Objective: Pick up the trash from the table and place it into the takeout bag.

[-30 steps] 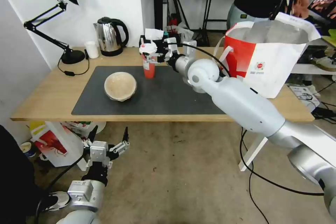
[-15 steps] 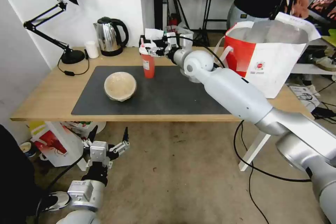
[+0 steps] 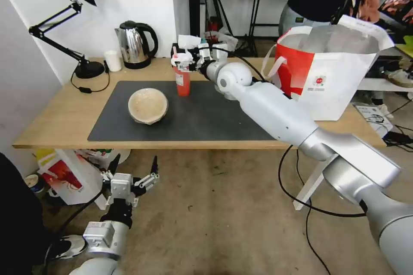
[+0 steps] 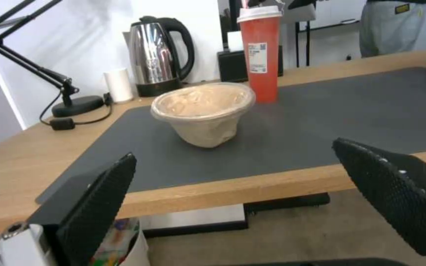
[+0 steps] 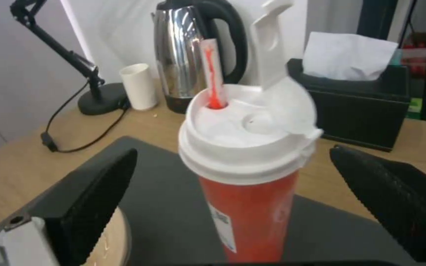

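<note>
Right gripper lining up on the red lidded cup; nothing bagged that can be confirmed.

Right gripper is hovering with fingers spread, the red lidded paper cup standing between them, untouched, on the dark mat of the table. The beige bowl is sitting beside the cup, uncollected. The takeout bag is standing open behind the arm. Left gripper is idling spread below the table edge.

The table carries a dark mat, lamp, kettle, white cup, tissue box and takeout bag.
</note>
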